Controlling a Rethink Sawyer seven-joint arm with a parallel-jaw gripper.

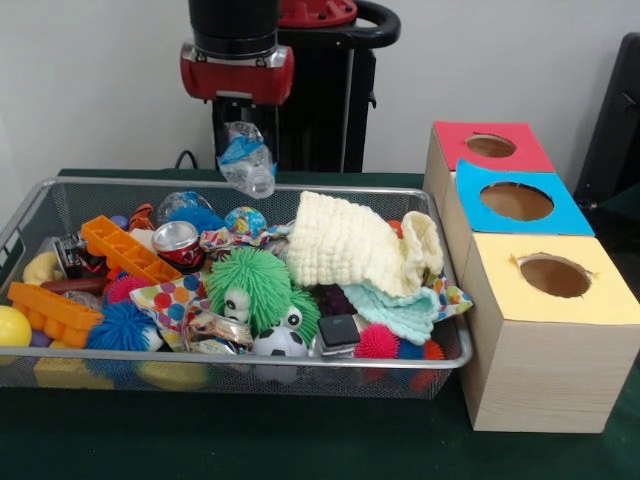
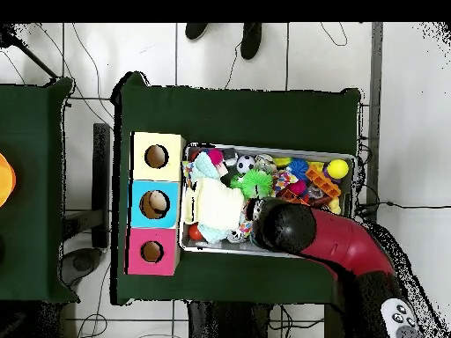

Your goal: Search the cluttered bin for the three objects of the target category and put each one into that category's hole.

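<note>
Clearly the gripper is clamped on a crushed plastic bottle hanging above the wire basket's far edge; light, springy, slippery, it seems best pinched across its crumpled body.

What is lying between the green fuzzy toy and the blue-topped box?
In the front view, a cream knitted cloth lies between the green fuzzy toy and the blue-topped box, draped inside the wire basket.

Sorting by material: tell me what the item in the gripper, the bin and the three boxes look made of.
Bottle, held by the gripper: thin clear plastic, crushed, glossy, with a blue label. Bin: silver wire mesh, see-through. Boxes: pale wood-grain sides, probably wood or laminate, with matte red, blue and yellow tops.
</note>
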